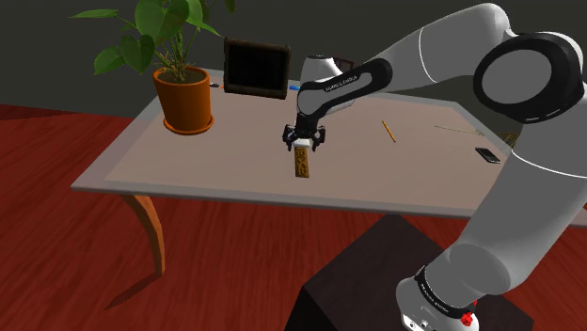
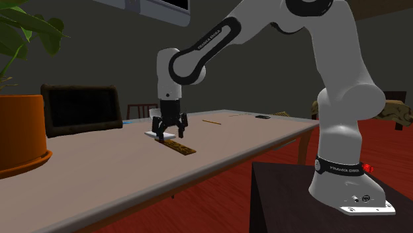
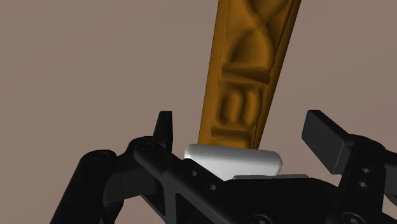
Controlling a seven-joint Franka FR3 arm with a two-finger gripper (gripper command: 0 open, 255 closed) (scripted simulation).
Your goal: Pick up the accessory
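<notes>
Shoulder view: the white arm's black pincer hung low over the pale surface, directly above the far end of the accessory. This narrow brown strip lay flat in open space, well apart from the potted plant and the pencil, which seemed to leave room for a straight descent.

Second exterior view: the pincer pointed straight down at the strip's white end, with the brown length trailing toward the surface's near edge.

Wrist view: the two fingers stood apart on either side of the white end, not touching it. The pincer was open and held nothing. It was probably lined up across the strip's narrow width so that closing would catch it.
</notes>
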